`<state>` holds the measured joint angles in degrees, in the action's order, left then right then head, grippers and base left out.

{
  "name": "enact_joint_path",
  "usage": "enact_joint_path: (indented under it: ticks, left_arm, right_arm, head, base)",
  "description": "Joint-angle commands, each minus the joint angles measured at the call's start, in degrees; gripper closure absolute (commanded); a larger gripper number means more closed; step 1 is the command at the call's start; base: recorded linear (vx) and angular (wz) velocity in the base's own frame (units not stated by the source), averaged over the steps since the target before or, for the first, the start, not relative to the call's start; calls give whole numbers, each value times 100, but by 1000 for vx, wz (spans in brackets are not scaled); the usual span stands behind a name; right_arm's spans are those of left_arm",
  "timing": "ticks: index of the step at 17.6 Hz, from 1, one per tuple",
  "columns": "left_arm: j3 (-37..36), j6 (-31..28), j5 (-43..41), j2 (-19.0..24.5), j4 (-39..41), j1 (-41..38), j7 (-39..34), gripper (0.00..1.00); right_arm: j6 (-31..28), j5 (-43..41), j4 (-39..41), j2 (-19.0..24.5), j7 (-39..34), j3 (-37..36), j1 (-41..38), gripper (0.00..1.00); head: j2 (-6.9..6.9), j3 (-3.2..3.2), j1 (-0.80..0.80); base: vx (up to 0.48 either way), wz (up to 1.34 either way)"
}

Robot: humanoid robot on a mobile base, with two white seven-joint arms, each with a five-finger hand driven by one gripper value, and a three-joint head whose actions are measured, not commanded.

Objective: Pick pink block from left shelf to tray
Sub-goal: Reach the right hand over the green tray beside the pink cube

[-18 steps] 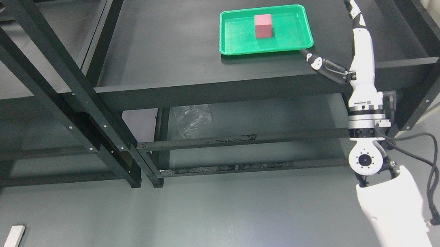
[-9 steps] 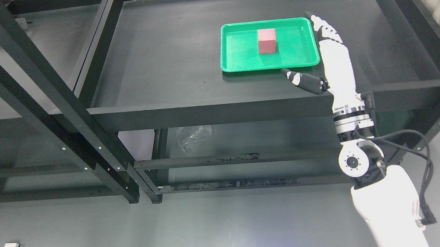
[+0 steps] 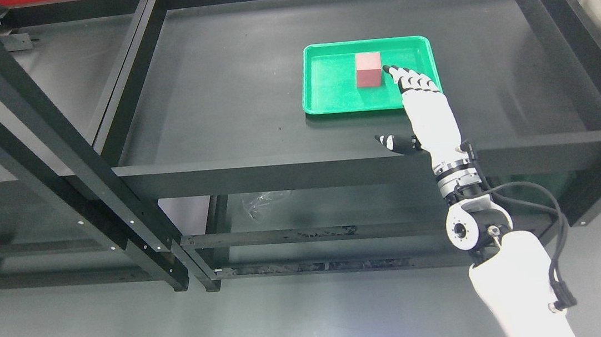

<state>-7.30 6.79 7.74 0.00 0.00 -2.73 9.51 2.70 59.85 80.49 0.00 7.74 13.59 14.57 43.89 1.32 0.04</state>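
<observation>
1 pink block (image 3: 368, 69) is seen standing inside the green tray (image 3: 331, 84), near the tray's upper middle. The tray is set flat on the black shelf (image 3: 225, 87), toward its right half. The right hand (image 3: 421, 104) is stretched over the tray's lower right corner, its fingers (image 3: 405, 76) extended and spread, nothing gripped; the fingertips are just beside the block's right face, and contact cannot be judged. The thumb (image 3: 395, 143) is held out to the left above the shelf's front rail.

Shelf (image 3: 225, 87) open above (rim (image 3: 278, 168) fronts it)
</observation>
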Motion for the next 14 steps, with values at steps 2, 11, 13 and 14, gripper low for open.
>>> enact_joint_path:
  ticks: [2, 11, 13, 14]
  left_arm:
    - [0, 6, 0, 100, 100, 0, -2, 0]
    - [0, -2, 0, 100, 100, 0, -2, 0]
    - [0, 6, 0, 100, 100, 0, -2, 0]
    - [0, 6, 0, 100, 100, 0, -2, 0]
  right_arm:
    - [-234, 782, -544, -100, 278, 223, 1593, 2]
    - [-261, 976, -552, -100, 747, 276, 1927, 1]
    - [-261, 976, -552, -100, 747, 276, 1944, 1]
    - [-261, 967, -552, -100, 747, 276, 1945, 1]
  head:
    - [0, 0, 0]
    - [0, 0, 0]
    - [0, 0, 0]
    - [0, 0, 0]
  base:
    - [124, 9]
    - [157, 5]
    - [173, 23]
    - [155, 29]
